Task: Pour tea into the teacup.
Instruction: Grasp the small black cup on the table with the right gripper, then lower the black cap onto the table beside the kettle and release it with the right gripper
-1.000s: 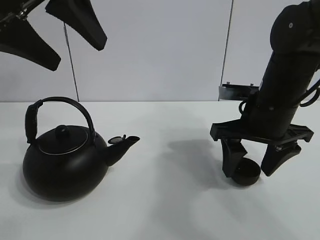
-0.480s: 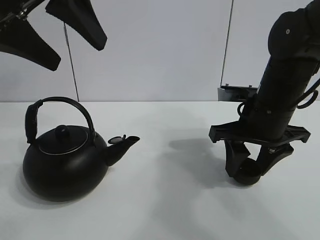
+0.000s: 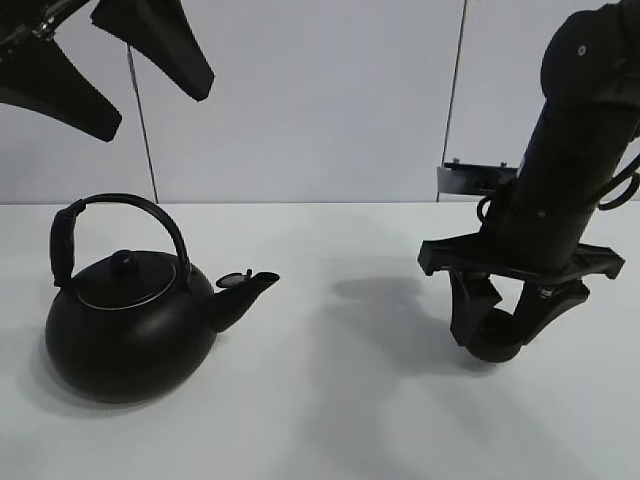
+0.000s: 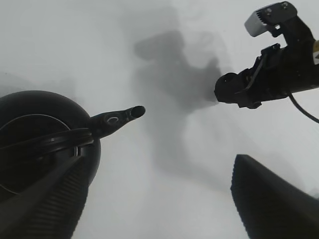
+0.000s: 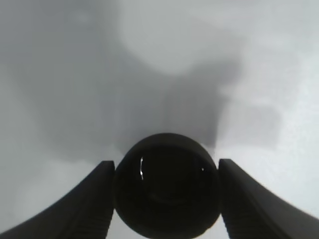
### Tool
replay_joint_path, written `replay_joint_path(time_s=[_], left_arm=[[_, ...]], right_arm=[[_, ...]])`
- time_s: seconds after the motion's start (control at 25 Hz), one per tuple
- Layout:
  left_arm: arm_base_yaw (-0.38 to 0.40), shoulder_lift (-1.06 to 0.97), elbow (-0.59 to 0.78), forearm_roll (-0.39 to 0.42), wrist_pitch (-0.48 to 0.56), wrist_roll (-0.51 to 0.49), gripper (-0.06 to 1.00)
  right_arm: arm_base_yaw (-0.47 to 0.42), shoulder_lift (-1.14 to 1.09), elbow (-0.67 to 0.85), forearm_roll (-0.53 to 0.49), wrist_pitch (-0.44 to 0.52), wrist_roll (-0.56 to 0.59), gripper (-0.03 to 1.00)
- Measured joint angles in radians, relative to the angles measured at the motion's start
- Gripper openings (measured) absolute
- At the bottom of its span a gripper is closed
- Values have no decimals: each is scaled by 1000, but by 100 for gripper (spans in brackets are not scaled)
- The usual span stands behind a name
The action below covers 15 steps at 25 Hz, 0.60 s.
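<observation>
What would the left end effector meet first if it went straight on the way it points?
Probably the kettle: in the left wrist view one finger of the open left end effector lines up with its handle, the other with bare table. Depth is unclear.

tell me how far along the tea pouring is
Done: nothing poured yet. In hand: the right end effector is shut on the small round glossy black teacup. To do: the big round black kettle stands untouched on the white table, the open left end effector high above it; lifting and pouring remain.
</observation>
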Motion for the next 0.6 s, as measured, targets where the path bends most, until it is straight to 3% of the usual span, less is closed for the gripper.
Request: replay_joint_path(time_s=[0.28,0.6], left_arm=[[0,0,0,0,0,0,57],[0,0,0,0,0,0,57]], right_arm=[[5,-78,-50,6,94,0,40],[152,-78,-151,10,87,34,40]])
